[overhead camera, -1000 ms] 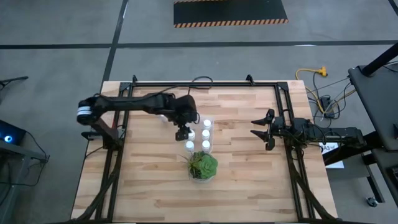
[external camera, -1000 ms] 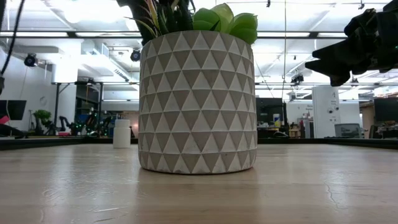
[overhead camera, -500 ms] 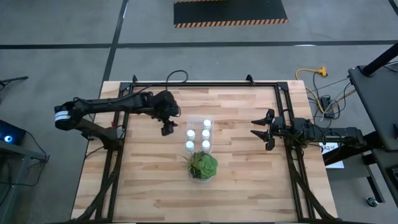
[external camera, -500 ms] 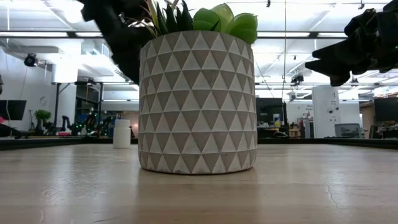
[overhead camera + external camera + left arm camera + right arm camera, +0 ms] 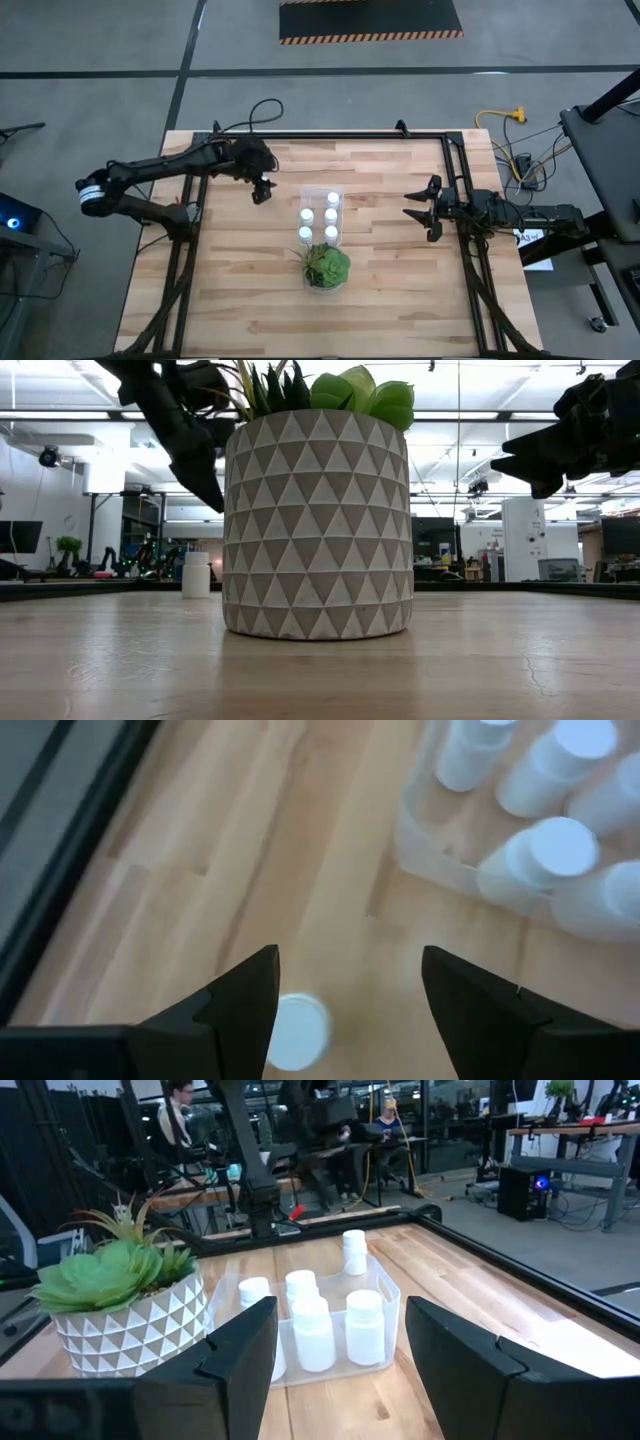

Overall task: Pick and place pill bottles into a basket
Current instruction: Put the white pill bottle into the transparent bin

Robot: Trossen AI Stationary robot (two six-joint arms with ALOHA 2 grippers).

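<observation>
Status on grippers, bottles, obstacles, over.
Left gripper open above loose small white pill bottle. Right gripper open, table's right. Five bottles in clear plastic basket. Green potted plant beside basket.

White pill bottles (image 5: 318, 223) with white caps, inside clear see-through basket (image 5: 319, 192). One more white bottle (image 5: 297, 1031) on pale, light-brown wooden table (image 5: 390, 280). Green leafy plant (image 5: 108, 1269) in round pot (image 5: 317, 526) patterned with grey and white triangles. Dark, near-black arms and fingers (image 5: 240, 1005).

A robotics lab: concrete floor (image 5: 90, 100), hazard-striped mat (image 5: 370, 20), workbenches (image 5: 560, 1140), other robot arms beyond
</observation>
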